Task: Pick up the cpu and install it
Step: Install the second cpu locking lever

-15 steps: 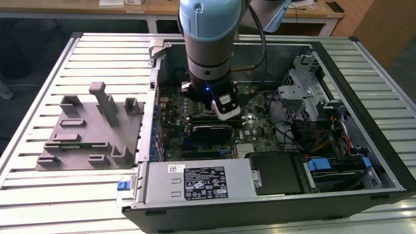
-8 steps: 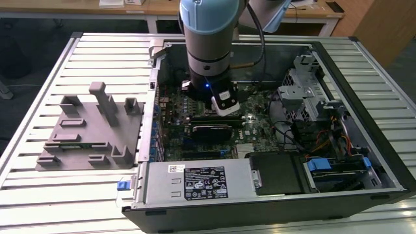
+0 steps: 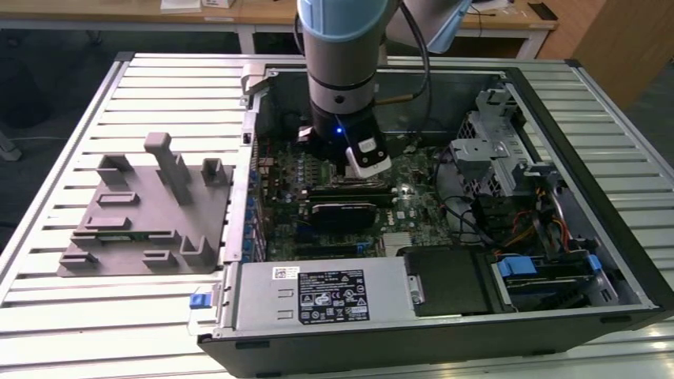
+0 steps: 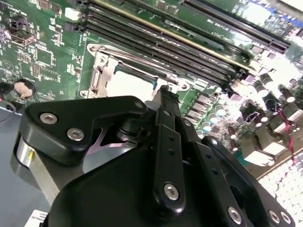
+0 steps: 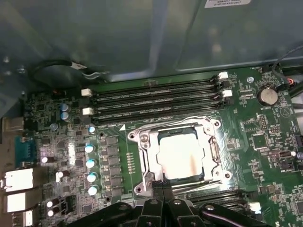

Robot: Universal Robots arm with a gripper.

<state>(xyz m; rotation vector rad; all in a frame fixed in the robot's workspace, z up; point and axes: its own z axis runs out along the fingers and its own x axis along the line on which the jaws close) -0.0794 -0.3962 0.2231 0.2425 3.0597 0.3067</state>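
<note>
Judging by both wrist views, we find the cpu (image 5: 182,158) already seated in the socket frame (image 5: 142,142). We see the gripper (image 5: 163,187) hovering just above its edge, fingers pressed together and empty.

The exterior view looks down steeply on the open computer case (image 3: 589,260); both wrist views sit close above its motherboard (image 5: 265,142), sharing the CPU socket (image 5: 182,153).

I cannot read any print. Labels on the power supply (image 3: 321,294) below my gripper (image 3: 368,167) are too small.
</note>
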